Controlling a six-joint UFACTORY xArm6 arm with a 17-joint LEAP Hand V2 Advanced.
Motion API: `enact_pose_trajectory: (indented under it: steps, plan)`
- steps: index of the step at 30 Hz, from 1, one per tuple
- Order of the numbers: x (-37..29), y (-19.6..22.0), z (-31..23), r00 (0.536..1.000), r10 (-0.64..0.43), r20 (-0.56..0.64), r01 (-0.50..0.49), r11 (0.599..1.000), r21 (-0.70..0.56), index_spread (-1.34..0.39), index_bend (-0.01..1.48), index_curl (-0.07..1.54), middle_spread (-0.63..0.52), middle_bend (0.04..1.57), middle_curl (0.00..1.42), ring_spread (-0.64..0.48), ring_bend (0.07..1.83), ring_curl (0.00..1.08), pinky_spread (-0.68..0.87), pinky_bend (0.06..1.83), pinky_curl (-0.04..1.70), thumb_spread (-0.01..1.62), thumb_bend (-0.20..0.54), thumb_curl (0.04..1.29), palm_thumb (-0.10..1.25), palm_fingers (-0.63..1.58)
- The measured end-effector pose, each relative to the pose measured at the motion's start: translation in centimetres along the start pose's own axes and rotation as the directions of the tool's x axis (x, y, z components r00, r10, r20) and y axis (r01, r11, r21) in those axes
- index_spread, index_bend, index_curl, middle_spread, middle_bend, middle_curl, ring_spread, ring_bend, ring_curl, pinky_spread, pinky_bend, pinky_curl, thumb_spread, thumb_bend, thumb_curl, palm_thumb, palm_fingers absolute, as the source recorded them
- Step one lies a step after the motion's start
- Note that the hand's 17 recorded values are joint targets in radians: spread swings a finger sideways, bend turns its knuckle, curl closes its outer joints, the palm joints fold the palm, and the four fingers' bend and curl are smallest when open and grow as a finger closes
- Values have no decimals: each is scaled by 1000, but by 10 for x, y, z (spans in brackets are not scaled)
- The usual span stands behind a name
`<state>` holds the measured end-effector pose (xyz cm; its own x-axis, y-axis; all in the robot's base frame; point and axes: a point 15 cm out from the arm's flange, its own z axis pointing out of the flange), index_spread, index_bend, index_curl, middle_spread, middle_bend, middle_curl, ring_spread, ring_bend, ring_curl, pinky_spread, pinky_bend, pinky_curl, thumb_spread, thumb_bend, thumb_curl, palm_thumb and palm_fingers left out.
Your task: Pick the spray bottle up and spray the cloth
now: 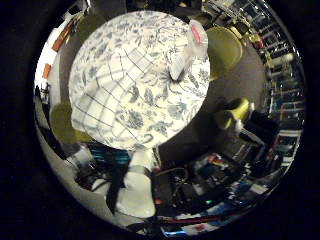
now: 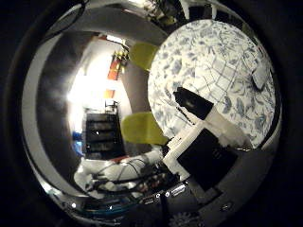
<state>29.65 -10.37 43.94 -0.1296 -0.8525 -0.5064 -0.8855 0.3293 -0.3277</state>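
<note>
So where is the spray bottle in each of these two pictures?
Little finger side palm view: the spray bottle stands on the round floral tablecloth, near its edge, beside the checked cloth.
Thumb side palm view: only a small part of it shows at the table's far edge, beyond the hand.
Shared landmark: the checked cloth lying on the floral tablecloth.

A round table point(image 1: 165, 107) (floral tablecloth) carries a checked cloth point(image 1: 112, 100) and a spray bottle point(image 1: 192, 47).

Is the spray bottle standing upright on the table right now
Yes, the spray bottle stands upright on the floral tablecloth, near the table's edge, beside the checked cloth.
</note>
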Motion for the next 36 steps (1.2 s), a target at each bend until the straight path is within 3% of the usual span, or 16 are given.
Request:
enact_pose_trajectory:
  steps: [8, 16, 22, 28, 36]
  plan:
    - [68, -15, -39, 987, 127, 100, -146, 966, 212, -262, 148, 316, 21, 383, 377, 194, 441, 254, 374, 362, 234, 1075, -25, 325, 686, 357]
    - [134, 1, -81, 957, 197, 215, -267, 889, 373, -230, 150, 289, 50, 394, 376, 197, 481, 261, 374, 428, 251, 1067, -16, 343, 704, 310]
    - [163, 25, -38, 900, 207, 383, -367, 833, 414, -177, 146, 275, 92, 370, 372, 203, 502, 269, 386, 499, 268, 1057, -18, 367, 756, 227]
    - [204, 60, -5, 872, 190, 452, -414, 779, 471, -146, 148, 269, 120, 363, 371, 203, 521, 276, 382, 528, 272, 1045, -23, 377, 762, 181]
    - [231, 75, 24, 844, 152, 514, -433, 759, 487, -141, 154, 276, 141, 370, 371, 206, 519, 277, 382, 524, 267, 1054, -22, 397, 749, 165]
